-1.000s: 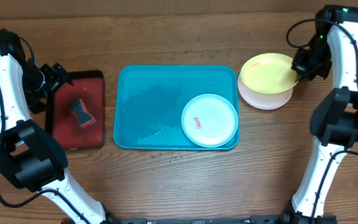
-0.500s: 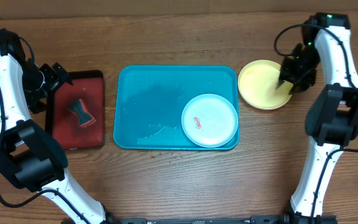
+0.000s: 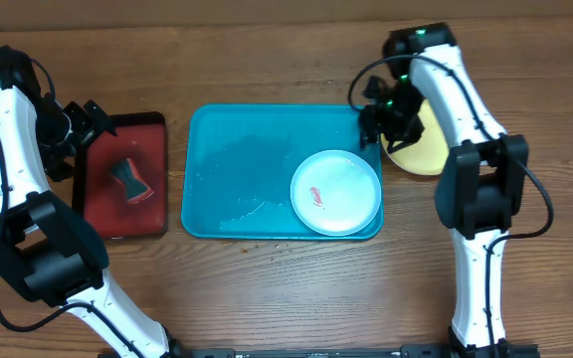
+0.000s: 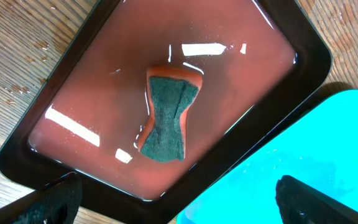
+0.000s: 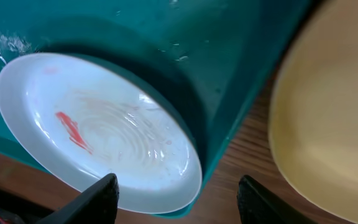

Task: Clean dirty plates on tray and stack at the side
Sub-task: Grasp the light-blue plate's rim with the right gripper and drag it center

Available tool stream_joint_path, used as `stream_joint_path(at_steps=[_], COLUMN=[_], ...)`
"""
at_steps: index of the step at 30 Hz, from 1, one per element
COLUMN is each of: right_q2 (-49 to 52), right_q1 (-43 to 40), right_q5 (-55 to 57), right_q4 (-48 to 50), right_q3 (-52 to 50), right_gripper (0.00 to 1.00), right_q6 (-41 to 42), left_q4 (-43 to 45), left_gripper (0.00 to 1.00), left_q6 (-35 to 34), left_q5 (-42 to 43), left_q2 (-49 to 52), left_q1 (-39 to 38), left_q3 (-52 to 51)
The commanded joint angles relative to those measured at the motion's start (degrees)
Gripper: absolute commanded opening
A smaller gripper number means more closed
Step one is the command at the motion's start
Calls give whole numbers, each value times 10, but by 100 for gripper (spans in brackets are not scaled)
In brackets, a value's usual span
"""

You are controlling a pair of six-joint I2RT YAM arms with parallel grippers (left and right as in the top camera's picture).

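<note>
A pale mint-white plate (image 3: 335, 192) with a red-orange smear lies in the front right corner of the teal tray (image 3: 247, 164). A yellow-green plate (image 3: 431, 151) rests on the table just right of the tray, partly hidden by my right arm. My right gripper (image 3: 374, 121) hangs open and empty over the tray's far right corner. In the right wrist view it (image 5: 179, 202) straddles the pale plate's (image 5: 98, 134) edge and the tray rim (image 5: 229, 81), with the yellow-green plate (image 5: 334, 106) to the right. My left gripper (image 4: 179, 202) stands wide open and empty.
A red, black-rimmed tray (image 3: 147, 214) left of the teal one holds shallow water and a dark green and orange sponge (image 3: 130, 180). The left wrist view shows the sponge (image 4: 166, 115) lying in that red tray (image 4: 241, 81), whose corner meets the teal tray (image 4: 316, 143).
My right gripper let go of the yellow-green plate, which settled onto the plate beneath it. The gripper opened and swung left to the tray's far right corner. The left arm stayed still.
</note>
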Motion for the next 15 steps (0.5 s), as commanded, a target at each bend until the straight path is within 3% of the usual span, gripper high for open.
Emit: stream_joint_path(at_steps=[1,15], right_q2=[-22,-22], right_q1=[16,79], right_q5=[29,124], right_q4=[2,92], right_q3=[-1,-101], right_gripper=[63,63], right_q6=[-30,4], left_q4=[2,3], left_gripper=[100,100], left_q6=[9,9], left_q5=[-4,-4], left_q2=[1,1], left_q1=[-3,-3], left_q3=[7,7])
